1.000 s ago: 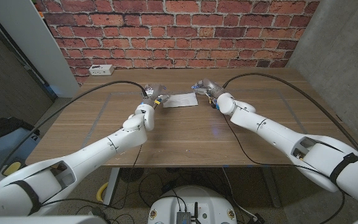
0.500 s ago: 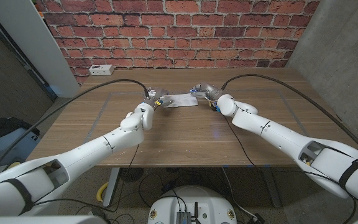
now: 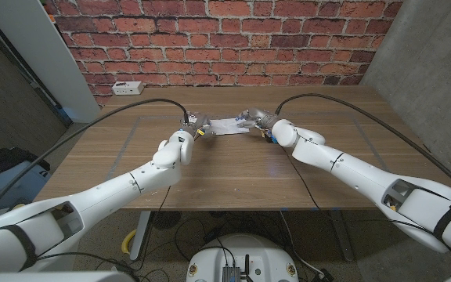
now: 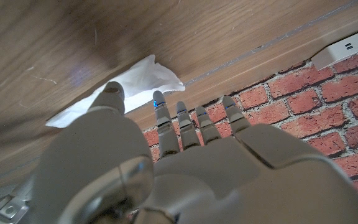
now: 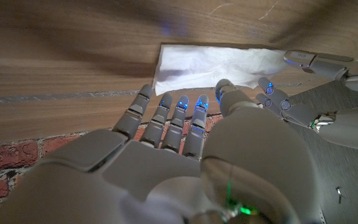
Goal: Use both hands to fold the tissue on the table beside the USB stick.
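Surface: wooden table (image 3: 233, 168), brown grain, with faint pale lines marking a rectangle on its top. Two black cables (image 3: 124, 111) arc over it to the wrists.

Room: red brick wall (image 3: 225, 39) behind the far edge; grey concrete panel (image 3: 425, 66) beyond the right edge; pale panel (image 3: 34, 55) leaning beyond the left edge. White power strip (image 3: 126, 87) at the far left corner of the table.

Item: tissue (image 3: 230, 125), white, thin, creased, lying flat near the middle of the far edge, between the two hands. The USB stick cannot be made out.

Left hand (image 3: 193, 126): at the tissue's left end. In the left wrist view its fingers (image 4: 185, 121) are stretched out side by side, thumb apart and tipped against the tissue's edge; nothing gripped.

Right hand (image 3: 257, 119): at the tissue's right end. In the right wrist view its fingers (image 5: 182, 115) reach out straight with their tips just at the tissue's edge, thumb tip at or on the paper; whether it presses the sheet cannot be told, and no grip shows.

Change from one second ago: both hands have shifted only slightly at the tissue's ends; the tissue appears about the same size and lies in about the same place as before.
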You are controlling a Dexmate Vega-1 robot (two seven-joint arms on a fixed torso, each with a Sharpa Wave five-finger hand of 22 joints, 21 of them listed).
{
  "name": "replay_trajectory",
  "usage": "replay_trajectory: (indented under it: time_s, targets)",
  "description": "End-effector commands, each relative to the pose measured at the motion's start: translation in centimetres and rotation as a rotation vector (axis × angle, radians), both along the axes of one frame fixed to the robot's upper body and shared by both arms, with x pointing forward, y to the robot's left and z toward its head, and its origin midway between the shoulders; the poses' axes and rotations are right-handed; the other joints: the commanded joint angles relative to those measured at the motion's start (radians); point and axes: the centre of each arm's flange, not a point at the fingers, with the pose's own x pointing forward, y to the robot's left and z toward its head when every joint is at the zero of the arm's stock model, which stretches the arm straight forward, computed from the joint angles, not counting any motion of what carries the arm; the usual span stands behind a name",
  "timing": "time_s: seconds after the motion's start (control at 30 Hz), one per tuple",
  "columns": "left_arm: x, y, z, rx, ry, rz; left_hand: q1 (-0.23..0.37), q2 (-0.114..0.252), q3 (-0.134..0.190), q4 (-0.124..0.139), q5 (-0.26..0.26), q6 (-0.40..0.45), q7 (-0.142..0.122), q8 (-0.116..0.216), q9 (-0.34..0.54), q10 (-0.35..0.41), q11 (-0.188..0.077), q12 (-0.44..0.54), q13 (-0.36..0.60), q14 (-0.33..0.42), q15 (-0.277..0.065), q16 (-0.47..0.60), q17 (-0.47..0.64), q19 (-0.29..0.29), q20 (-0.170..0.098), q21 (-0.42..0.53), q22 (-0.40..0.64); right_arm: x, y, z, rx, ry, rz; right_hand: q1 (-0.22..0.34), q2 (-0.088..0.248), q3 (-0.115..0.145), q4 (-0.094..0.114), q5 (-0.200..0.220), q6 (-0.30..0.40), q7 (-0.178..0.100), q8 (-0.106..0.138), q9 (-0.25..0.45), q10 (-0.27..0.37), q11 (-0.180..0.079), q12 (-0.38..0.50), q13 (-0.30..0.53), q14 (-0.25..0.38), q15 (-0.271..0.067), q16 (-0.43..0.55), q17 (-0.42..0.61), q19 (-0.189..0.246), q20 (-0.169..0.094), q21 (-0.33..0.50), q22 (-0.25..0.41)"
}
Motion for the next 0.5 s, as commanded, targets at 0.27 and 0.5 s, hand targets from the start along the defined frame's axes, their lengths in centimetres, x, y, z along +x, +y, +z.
replay_trajectory:
  time_s: [0.27, 0.5]
  targets:
    - [1.3, -0.3, 0.3, 0.073, 0.048, 0.037, 0.047, 0.013, 0.012, -0.035, -0.003, 0.004, -0.070, -0.013, 0.002, -0.044, -0.007, -0.009, -0.002, -0.027, 0.010, 0.002, 0.001, -0.001, -0.003, -0.006, 0.000, -0.4, 0.8, -0.1, -0.024, 0.051, 0.035, -0.031, -0.032, -0.011, 0.001, -0.004, -0.014, 0.009, -0.001, 0.002, 0.002, 0.020, -0.016, -0.002, -0.028, -0.009, -0.011, -0.006, -0.027, 0.009, -0.009, 0.000]
    - [1.9, -0.7, 0.1, 0.096, 0.028, 0.030, 0.061, 0.013, 0.013, -0.047, -0.004, 0.029, -0.085, -0.008, 0.002, -0.032, -0.016, 0.000, -0.002, -0.018, -0.003, 0.008, 0.000, 0.015, -0.009, -0.003, -0.001, -0.4, 0.7, -0.1, -0.021, 0.053, 0.035, -0.044, -0.034, -0.014, 0.005, -0.005, -0.018, 0.016, -0.001, 0.001, -0.003, 0.025, -0.021, -0.003, -0.031, -0.008, -0.011, -0.006, -0.032, 0.013, -0.011, 0.000]
